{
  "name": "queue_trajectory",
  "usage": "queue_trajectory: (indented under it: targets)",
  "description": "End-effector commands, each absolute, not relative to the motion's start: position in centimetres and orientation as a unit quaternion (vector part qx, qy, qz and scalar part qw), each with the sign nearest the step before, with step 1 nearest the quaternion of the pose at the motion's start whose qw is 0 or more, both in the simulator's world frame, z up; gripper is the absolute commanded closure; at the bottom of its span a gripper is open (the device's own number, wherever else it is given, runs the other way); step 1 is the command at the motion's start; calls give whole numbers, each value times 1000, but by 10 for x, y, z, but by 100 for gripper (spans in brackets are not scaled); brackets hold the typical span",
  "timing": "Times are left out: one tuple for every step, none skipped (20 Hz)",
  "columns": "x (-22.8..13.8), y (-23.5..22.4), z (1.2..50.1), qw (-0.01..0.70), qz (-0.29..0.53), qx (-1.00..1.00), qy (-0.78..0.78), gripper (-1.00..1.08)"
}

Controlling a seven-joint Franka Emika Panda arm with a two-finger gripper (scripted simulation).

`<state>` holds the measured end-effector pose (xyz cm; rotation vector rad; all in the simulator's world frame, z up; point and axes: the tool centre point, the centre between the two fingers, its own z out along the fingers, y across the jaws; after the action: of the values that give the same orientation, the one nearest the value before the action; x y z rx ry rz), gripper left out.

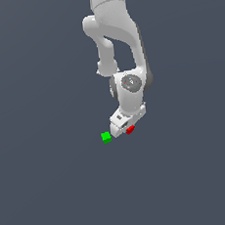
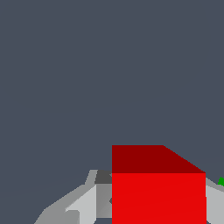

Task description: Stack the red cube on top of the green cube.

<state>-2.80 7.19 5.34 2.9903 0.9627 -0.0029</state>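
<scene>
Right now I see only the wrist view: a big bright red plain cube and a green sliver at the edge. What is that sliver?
Observer: A tiny bright green plain cube, the same size as the red cube.
Operator: Do they touch?
Observer: No. They sit apart, with green on the exterior view's left of red.
Operator: What carries my camera?
Observer: A white arm reaching down, with its tool right at the red cube.
Operator: Stacked yet?
Observer: No, both look about level.

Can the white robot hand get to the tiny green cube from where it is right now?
Probably yes. The tiny bright green cube sits just beside the white gripper, nothing between them. But the tiny bright red cube fills the space between the fingers, so grabbing looks unlikely.
</scene>
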Motion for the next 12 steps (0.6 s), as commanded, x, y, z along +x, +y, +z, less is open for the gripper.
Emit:
queue_trajectory:
  targets:
    - [-28,72,72,0,0,952,307,108]
    - [-28,72,79,0,0,952,307,108]
    - [-28,72,86,0,0,952,307,108]
    - [-28,72,92,0,0,952,307,108]
    - [-28,72,98,0,0,952,307,108]
    - [-28,72,103,0,0,952,307,108]
    - [-28,72,107,0,0,952,307,108]
    - [-28,72,111,0,0,952,307,108]
    - [-28,72,114,0,0,952,307,108]
    - [-27,72,117,0,0,952,307,108]
    - [-27,72,119,0,0,952,307,108]
    - [-27,72,120,0,0,952,306,108]
